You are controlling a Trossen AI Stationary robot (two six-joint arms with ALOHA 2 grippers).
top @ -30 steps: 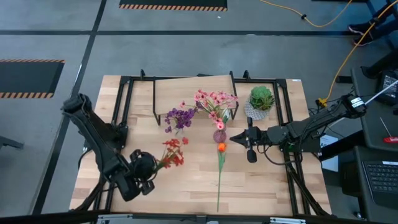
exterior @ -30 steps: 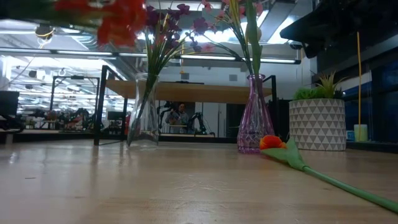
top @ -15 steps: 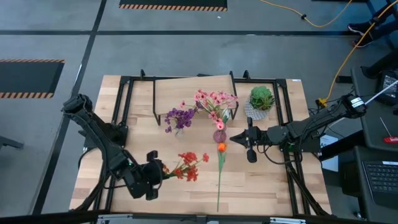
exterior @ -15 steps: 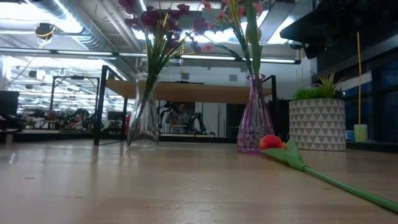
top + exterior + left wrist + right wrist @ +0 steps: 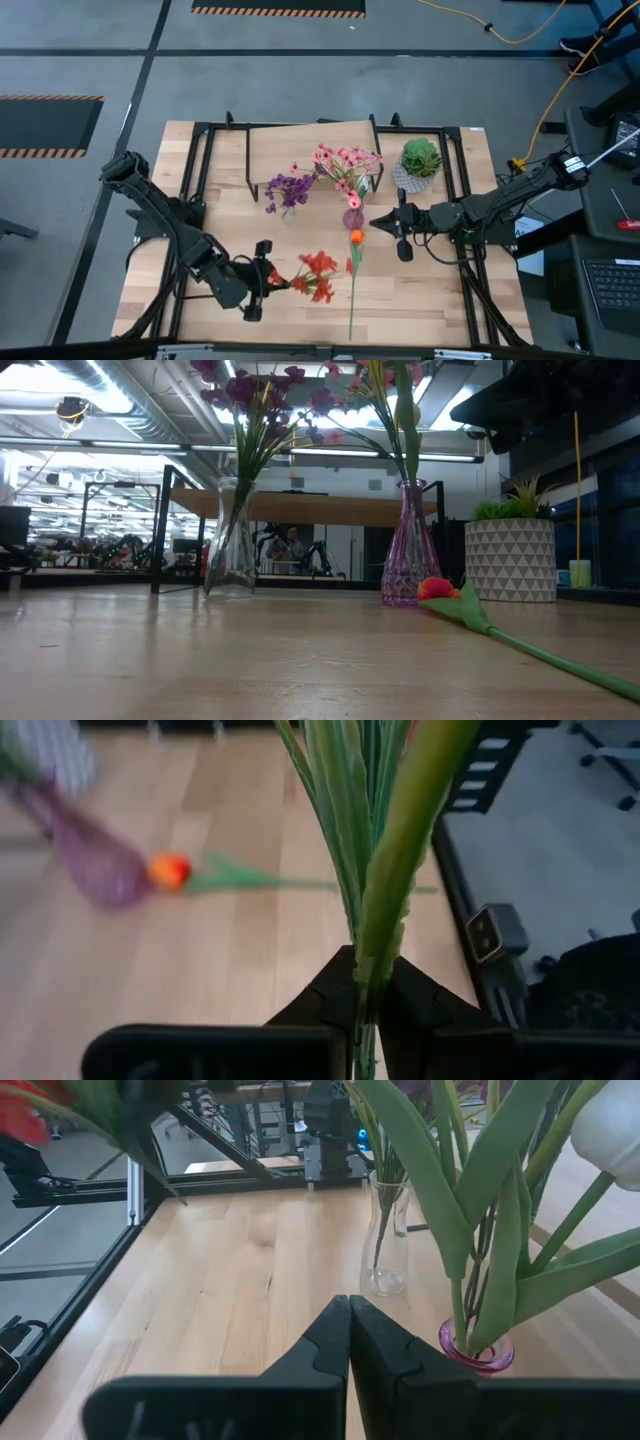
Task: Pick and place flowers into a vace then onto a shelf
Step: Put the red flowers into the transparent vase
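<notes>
Carrying the red flowers (image 5: 318,276) toward 3 o'clock, the left gripper (image 5: 268,279) is sitting farther across the table than a second ago, when it was near the 8 o'clock corner; the blossoms have also left the low view. Left gripper is clenched on the green stems (image 5: 372,910), which are poking out from between its fingertips with the red blossoms just past the gripper at 3 o'clock from it, above the tabletop (image 5: 430,295).

Right gripper (image 5: 376,222) is staying put, clenched with nothing in it, hovering just at 3 o'clock of the purple vase (image 5: 353,217). That vase is holding the pink flowers (image 5: 345,162) and a white one (image 5: 612,1132). The clear vase (image 5: 231,545) with the purple flowers (image 5: 288,187) is standing at 9 o'clock of the purple vase.

An orange flower (image 5: 355,237) is lying on the table, blossom touching the purple vase's foot, its stem running toward 6 o'clock; it is lying just at 3 o'clock of the carried red blossoms, between them and the right half of the table. The shelf (image 5: 310,135) is standing at 12 o'clock behind both vases. A potted green plant (image 5: 421,157) is sitting at 2 o'clock of the purple vase. A person is showing far back in the low view, too small to tell more.
</notes>
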